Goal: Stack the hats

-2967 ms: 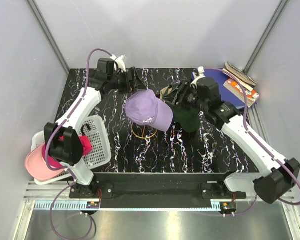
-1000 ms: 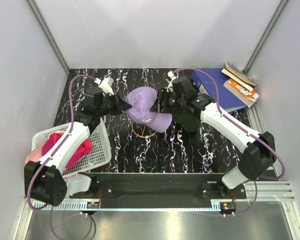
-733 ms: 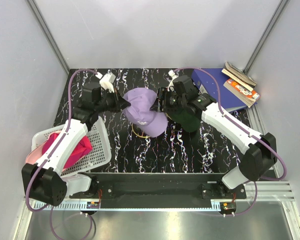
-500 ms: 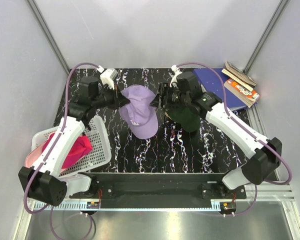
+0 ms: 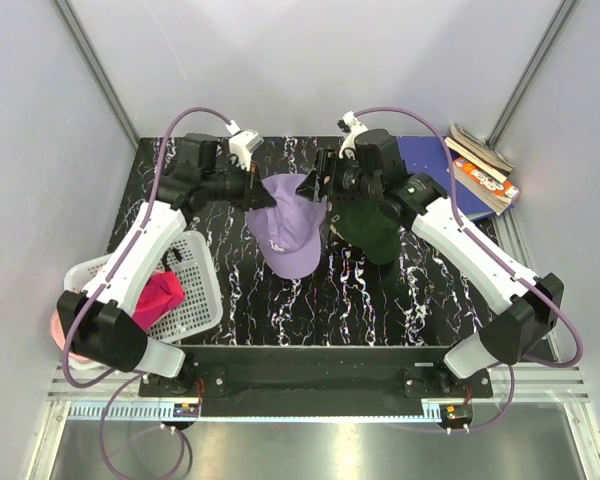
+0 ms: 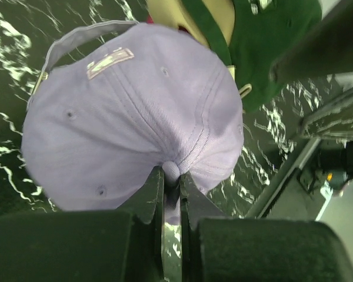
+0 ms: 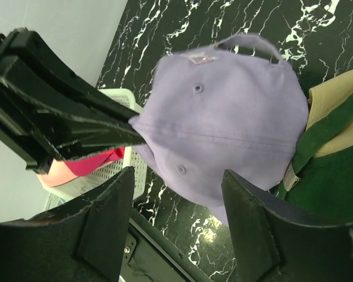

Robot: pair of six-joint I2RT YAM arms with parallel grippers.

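Green cap (image 5: 372, 228) seemingly laid on tan cap (image 6: 219, 16); lavender cap (image 5: 288, 225) is clamped by L pincer (image 6: 172, 174), R pincer (image 7: 177, 173) apart; magenta cap (image 5: 160, 297) in basket (image 5: 198, 292) not yet stacked.

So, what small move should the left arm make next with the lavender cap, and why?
Probably tug the lavender cap a little to settle it on the wire stand under it, then let go. The left gripper is shut on the lavender cap's crown, and that cap is already over the stand. The right gripper is open and holds nothing.
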